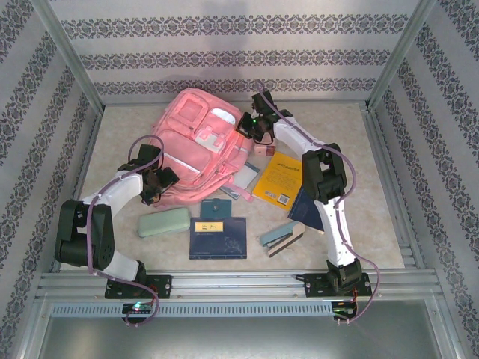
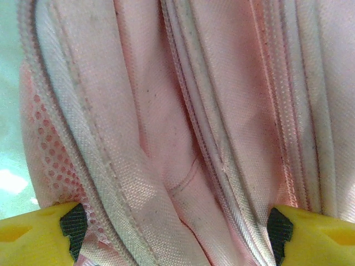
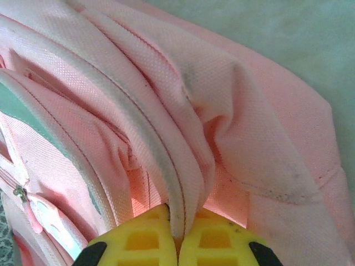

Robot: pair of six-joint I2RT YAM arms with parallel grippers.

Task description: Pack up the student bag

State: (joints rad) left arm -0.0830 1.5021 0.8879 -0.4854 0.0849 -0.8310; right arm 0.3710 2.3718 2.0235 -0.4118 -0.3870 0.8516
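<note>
Right gripper [image 3: 178, 226] pinching student bag [image 3: 238, 111] fold, left gripper [image 2: 176, 227] spread wide against it

Bench [image 1: 374, 194]: pale, marbled top, and it's busy out here.
Student bag [image 1: 196, 134]: big and pink, lying flat from centre out to 11 o'clock.
Pencil case [image 1: 163, 222]: mint green, down at 8 o'clock, just beside the bag's lower edge.
Teal pouch [image 1: 214, 209]: at 6 o'clock, touching the folder's far edge.
Navy folder [image 1: 218, 243]: 6 o'clock, near the front edge.
Stapler [image 1: 282, 238]: 5 o'clock, beside the folder.
Yellow book [image 1: 278, 179]: 3 o'clock, right of the bag.
Dark blue book [image 1: 303, 211]: 4 o'clock, touching the yellow one.
</note>
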